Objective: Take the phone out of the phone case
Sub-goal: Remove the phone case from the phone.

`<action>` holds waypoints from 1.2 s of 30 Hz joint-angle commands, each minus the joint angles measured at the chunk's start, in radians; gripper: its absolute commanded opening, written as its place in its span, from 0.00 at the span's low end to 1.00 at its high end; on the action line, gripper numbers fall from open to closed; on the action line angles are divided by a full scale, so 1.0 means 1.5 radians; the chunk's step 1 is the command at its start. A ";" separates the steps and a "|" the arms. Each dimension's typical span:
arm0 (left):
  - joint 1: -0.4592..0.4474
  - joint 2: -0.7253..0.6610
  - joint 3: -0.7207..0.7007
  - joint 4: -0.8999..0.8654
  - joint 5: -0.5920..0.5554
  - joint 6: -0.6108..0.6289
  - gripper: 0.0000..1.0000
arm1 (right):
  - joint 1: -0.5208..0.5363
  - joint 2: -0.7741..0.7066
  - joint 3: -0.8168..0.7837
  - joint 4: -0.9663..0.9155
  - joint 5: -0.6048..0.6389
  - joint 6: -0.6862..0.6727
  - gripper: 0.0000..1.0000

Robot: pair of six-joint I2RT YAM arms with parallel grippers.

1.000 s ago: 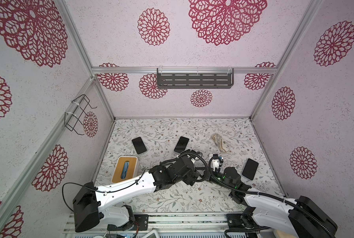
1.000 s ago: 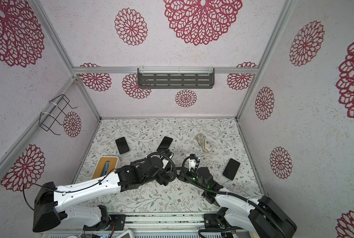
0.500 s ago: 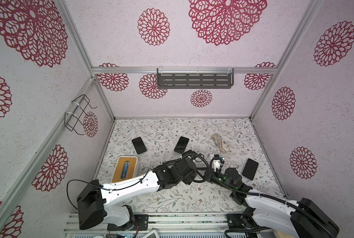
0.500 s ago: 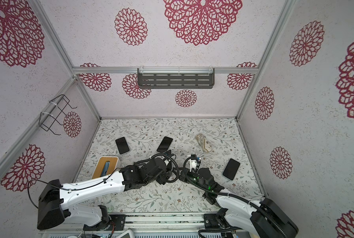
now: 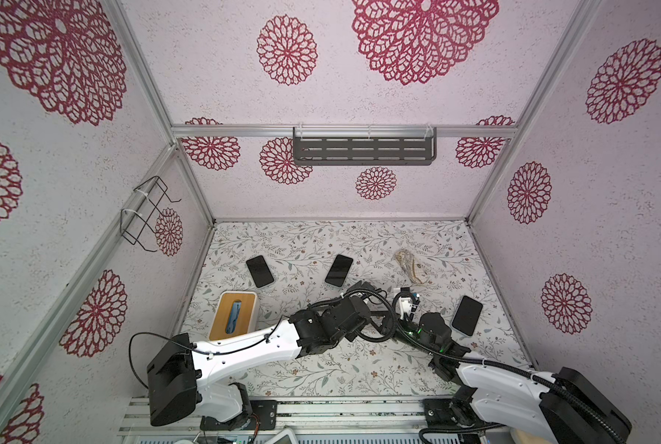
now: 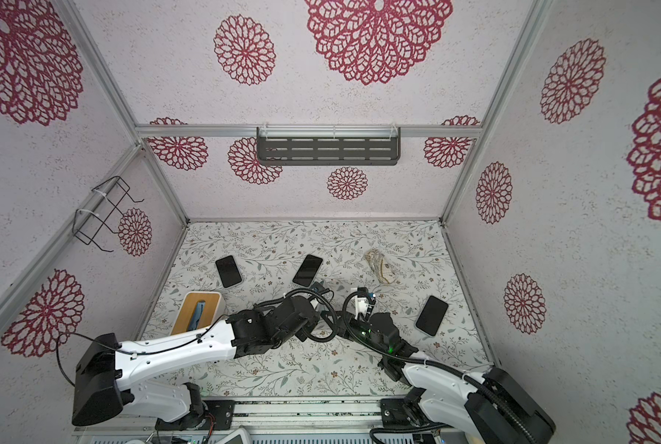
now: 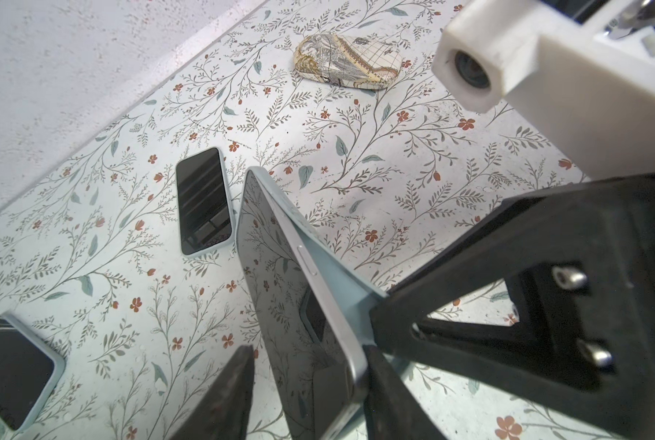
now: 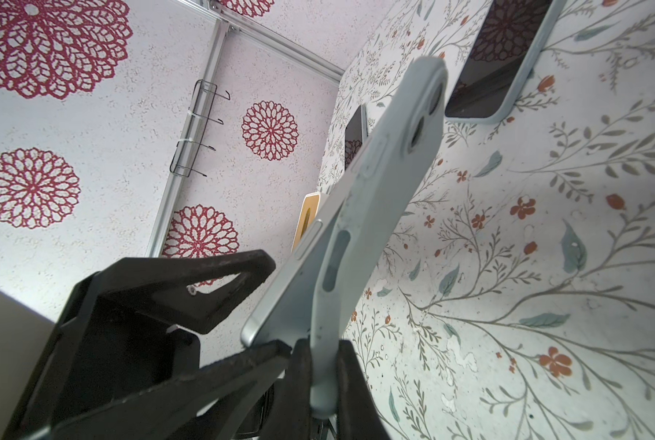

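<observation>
Floral bench point(image 7: 394, 152), phone point(image 7: 280, 266) half out of case point(image 8: 390, 171)

Held above the bench's middle, the phone stands peeled away at one end from its pale-blue case. Right jaws pinch the case's edge. Left jaws straddle the phone's freed end, their grip unclear. Full separation is left to do.

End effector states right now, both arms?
Left end effector: open, straddling the phone, not clamped.
Right end effector: shut on the phone case.

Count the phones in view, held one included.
4. Three lie on the table: left phone, middle phone, right phone. The fourth phone is lifted, partly out of its case. The arms may hide more.
</observation>
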 commanded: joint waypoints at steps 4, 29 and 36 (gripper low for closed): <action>0.004 0.018 -0.022 0.049 0.000 0.008 0.39 | 0.001 -0.007 0.010 0.078 -0.014 -0.005 0.00; 0.003 -0.030 -0.053 0.050 -0.024 0.014 0.01 | 0.000 -0.024 -0.002 0.022 0.011 -0.001 0.00; -0.022 -0.111 -0.053 -0.014 -0.111 0.034 0.01 | 0.000 -0.039 -0.038 -0.065 0.071 0.010 0.00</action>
